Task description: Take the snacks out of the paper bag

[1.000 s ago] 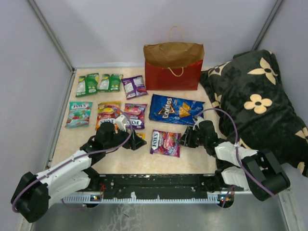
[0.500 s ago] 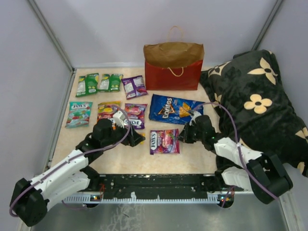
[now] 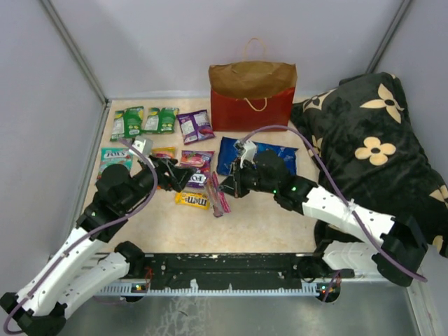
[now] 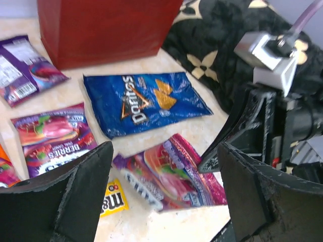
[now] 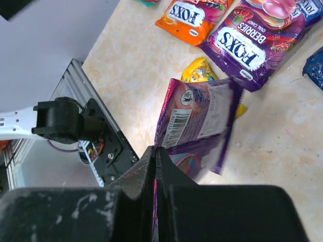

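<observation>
The paper bag point(image 3: 252, 94) stands upright at the back, brown above and red below; its red side shows in the left wrist view point(image 4: 101, 30). Several snack packets lie flat in front of it: green point(image 3: 127, 122), purple point(image 3: 195, 126), the blue Doritos bag point(image 3: 280, 155) and a yellow M&M's packet point(image 3: 192, 200). My right gripper point(image 3: 225, 187) is shut on the edge of a purple Fox's packet point(image 5: 197, 126) and holds it tilted above the table. My left gripper point(image 3: 178, 176) is open and empty, just left of that packet point(image 4: 171, 179).
A black pillow with cream flowers point(image 3: 371, 147) fills the right side. Grey walls close in the table on three sides. An orange Fox's packet point(image 5: 194, 17) and a purple berries packet point(image 5: 257, 45) lie beyond the held one. The arms' base rail point(image 3: 231, 269) runs along the near edge.
My right gripper has closed on the purple Fox's packet and lifted it left and up. My left arm has risen and drawn back left, uncovering the yellow M&M's packet.
</observation>
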Controlling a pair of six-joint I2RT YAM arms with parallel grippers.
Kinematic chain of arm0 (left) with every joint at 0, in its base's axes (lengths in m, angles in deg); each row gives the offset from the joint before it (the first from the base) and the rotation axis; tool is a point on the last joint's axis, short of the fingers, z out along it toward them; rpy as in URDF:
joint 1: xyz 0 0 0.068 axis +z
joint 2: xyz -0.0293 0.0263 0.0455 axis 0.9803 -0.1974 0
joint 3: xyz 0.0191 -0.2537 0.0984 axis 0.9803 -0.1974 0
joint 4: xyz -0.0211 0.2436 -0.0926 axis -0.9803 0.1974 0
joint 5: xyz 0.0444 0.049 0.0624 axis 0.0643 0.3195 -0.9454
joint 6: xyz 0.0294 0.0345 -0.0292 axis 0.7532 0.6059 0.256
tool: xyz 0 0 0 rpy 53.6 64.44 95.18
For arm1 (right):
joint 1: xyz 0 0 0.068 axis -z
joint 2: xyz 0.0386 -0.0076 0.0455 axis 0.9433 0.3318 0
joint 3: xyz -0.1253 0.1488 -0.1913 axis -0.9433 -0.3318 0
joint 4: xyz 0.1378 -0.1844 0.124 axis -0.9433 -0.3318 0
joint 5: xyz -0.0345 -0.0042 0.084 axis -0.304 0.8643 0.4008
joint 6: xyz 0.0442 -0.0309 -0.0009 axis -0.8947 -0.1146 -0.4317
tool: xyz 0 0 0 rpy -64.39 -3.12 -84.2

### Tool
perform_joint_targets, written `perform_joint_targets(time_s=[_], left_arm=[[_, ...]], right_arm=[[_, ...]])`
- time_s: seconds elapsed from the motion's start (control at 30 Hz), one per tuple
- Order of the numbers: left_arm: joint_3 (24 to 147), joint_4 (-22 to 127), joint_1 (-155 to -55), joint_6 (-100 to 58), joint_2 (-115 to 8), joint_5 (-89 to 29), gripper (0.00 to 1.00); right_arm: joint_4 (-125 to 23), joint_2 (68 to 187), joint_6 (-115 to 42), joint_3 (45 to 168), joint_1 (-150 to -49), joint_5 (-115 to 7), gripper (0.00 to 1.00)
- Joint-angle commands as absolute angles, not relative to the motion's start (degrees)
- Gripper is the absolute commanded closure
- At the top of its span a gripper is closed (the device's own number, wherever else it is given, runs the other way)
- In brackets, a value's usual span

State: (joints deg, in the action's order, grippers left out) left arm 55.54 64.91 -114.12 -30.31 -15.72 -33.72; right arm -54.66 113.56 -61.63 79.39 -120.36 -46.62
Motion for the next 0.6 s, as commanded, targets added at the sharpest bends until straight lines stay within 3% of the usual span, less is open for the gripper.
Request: perform_joint_targets(time_s=[0.0,0.27,0.57], left_arm=[[57.7,66.9,-113.8,-28.3,-16.5,-36.7,0.1],[54.5,63.8,-113.8,-30.6,-21.5,-31.6,0.15],[51.5,62.0,-113.8,-31.0,-24.3,-27.9,0.17]], right_arm=[[-47.6,109.9,-64.3,75.8,-119.0,-45.5,1.0],[-34.0,108.2,-75.0,48.9,-100.0,-41.0,1.0],[-49.2,100.3,-71.1,46.5,-95.6,-50.0,1.0]])
